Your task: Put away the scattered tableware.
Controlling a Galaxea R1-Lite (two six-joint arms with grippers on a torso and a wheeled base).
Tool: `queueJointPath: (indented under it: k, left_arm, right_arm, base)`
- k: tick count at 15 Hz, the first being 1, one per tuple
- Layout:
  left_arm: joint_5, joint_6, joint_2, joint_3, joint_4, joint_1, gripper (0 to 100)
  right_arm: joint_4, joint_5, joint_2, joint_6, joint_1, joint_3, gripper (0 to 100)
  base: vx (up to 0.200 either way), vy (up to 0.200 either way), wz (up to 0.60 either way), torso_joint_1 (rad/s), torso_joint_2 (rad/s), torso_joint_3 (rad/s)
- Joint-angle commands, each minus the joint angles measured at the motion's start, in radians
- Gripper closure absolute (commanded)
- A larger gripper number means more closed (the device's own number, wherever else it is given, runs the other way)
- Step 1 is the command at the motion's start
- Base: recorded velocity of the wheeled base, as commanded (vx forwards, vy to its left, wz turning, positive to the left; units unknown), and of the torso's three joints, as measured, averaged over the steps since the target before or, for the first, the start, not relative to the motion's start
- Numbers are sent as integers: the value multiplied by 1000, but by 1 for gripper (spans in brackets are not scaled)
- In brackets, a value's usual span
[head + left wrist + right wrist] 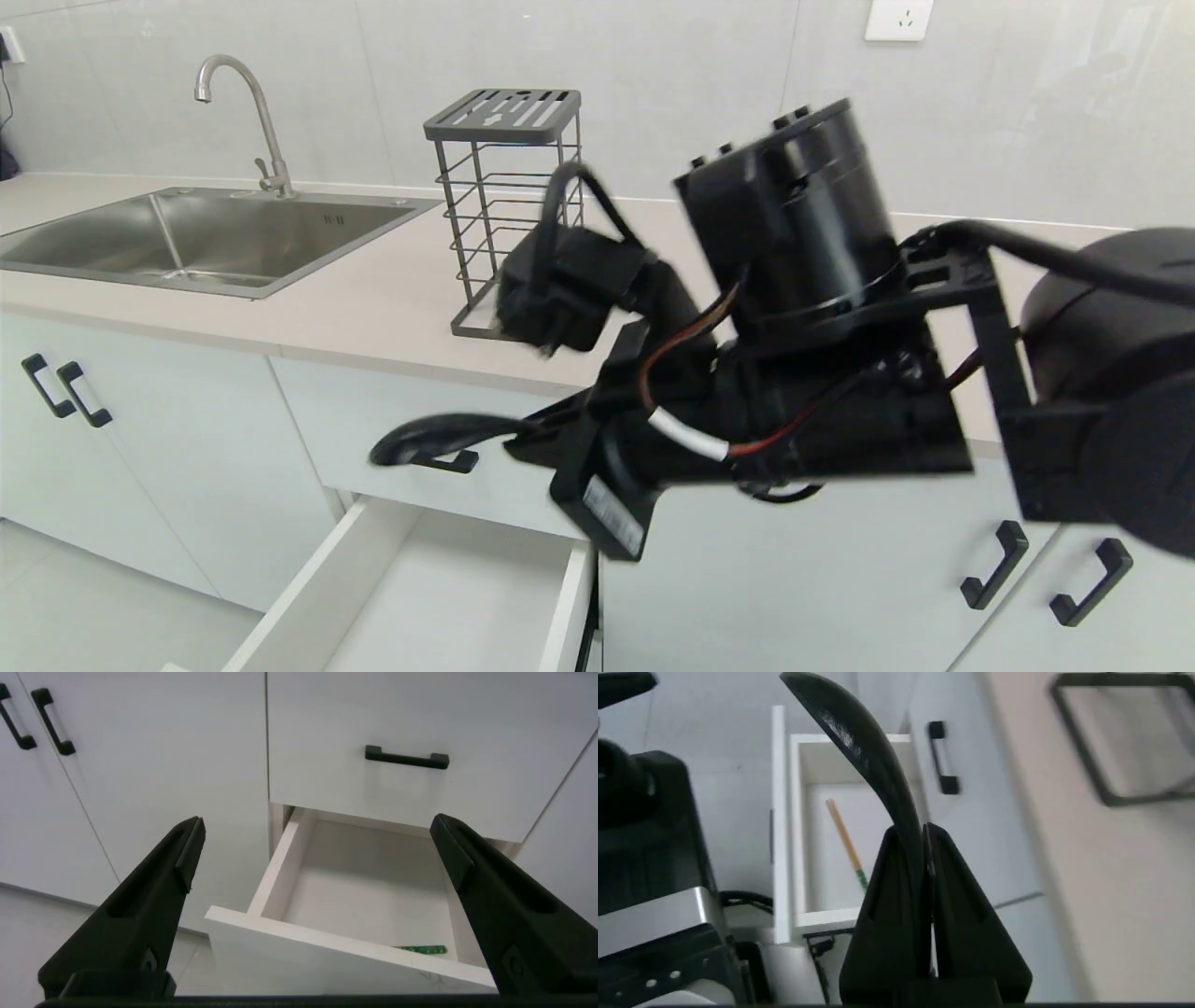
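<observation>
Below the tabletop's (373, 299) front edge a drawer (317, 579) (308, 952) (785, 831) stands pulled out, under a closed drawer (374, 728) with a black handle (448, 462) (406, 758). Over the open drawer, level with that handle, the right tool (541, 439) (923, 849) is clamped on the stem of a black spoon (420, 439) (859, 747). Its two fingers are pressed together around the stem. The bowl of the spoon juts out past the fingertips toward the robot's left and is held in the air, touching neither the drawer nor the tabletop.

Inside the drawer lies a chopstick (845, 840) (420, 949), pale wood with a green end, flat on the drawer floor near the front panel.

The left tool (318, 833) is lower and in front of the cabinets. Its fingers stand wide apart, and the open drawer shows between them.

On the tabletop, back from the front edge, a dark wire rack (504, 187) with a slotted top stands upright. Toward the left end a steel sink (56, 252) is set into the surface, with a curved faucet (252, 103) at its far rim.
</observation>
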State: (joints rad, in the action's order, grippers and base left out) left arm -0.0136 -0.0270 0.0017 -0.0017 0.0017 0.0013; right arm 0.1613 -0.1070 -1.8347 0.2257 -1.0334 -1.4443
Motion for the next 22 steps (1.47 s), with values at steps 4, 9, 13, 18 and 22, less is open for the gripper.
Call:
queueJointPath:
  k: [4,9,13,18,22]
  left_arm:
    - [0,-1,1,0,0,0,0]
    - [0,-1,1,0,0,0,0]
    - [0,-1,1,0,0,0,0]
    - [0,-1,1,0,0,0,0]
    - [0,-1,1,0,0,0,0]
  right_arm:
    - [-19,104,-268,-31,-185,-113,100]
    - [-197,199,-440,-31,-203,-176,100]
    - [-230,234,-506,-43,-201,-176,100]
    - [-289,239,-623,-101,-197,-176,100]
    - [-307,239,-681,-158,-182,-173,100]
  base:
    - [0,0,0,0,0,0]
    - [0,0,0,0,0,0]
    - [0,0,0,0,0,0]
    - [0,0,0,0,0,0]
    - [0,0,0,0,0,0]
